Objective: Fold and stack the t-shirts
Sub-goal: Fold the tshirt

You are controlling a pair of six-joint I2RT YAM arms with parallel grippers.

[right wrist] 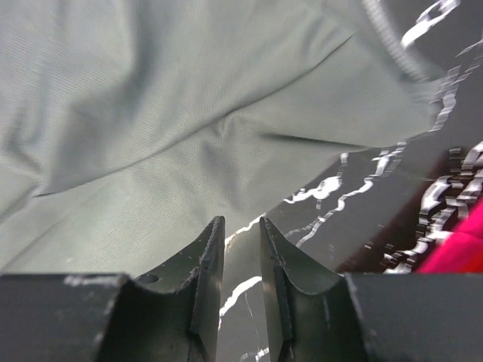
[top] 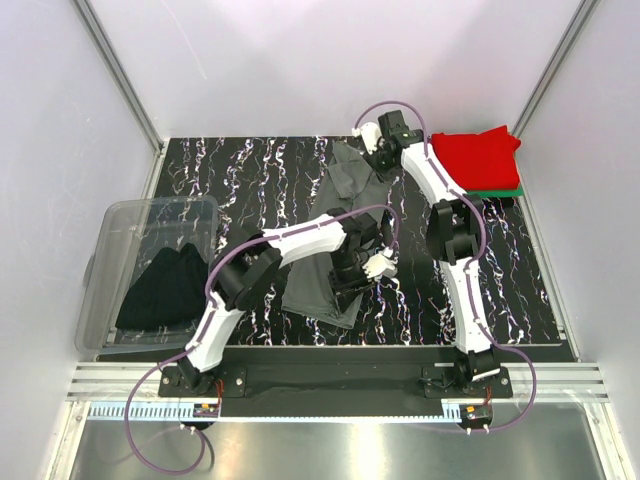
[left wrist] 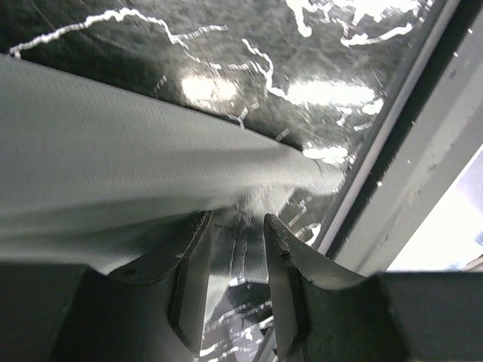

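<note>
A dark grey t-shirt (top: 345, 190) lies lengthwise down the middle of the black marbled table. My left gripper (top: 355, 272) is low over its near right edge. In the left wrist view the left gripper (left wrist: 235, 219) is open, and a stitched edge of the grey t-shirt (left wrist: 113, 151) hangs between the fingertips. My right gripper (top: 378, 160) is at the shirt's far end. In the right wrist view the right gripper (right wrist: 241, 220) stands open over bare table, right beside the edge of the grey t-shirt (right wrist: 151, 113). A folded red t-shirt (top: 475, 155) rests on a green t-shirt (top: 503, 192) at the far right.
A clear plastic tub (top: 150, 212) stands at the left edge with black t-shirts (top: 165, 290) inside. The red t-shirt (right wrist: 460, 241) shows at the right of the right wrist view. A metal rail (left wrist: 423, 151) borders the table just beyond the left gripper.
</note>
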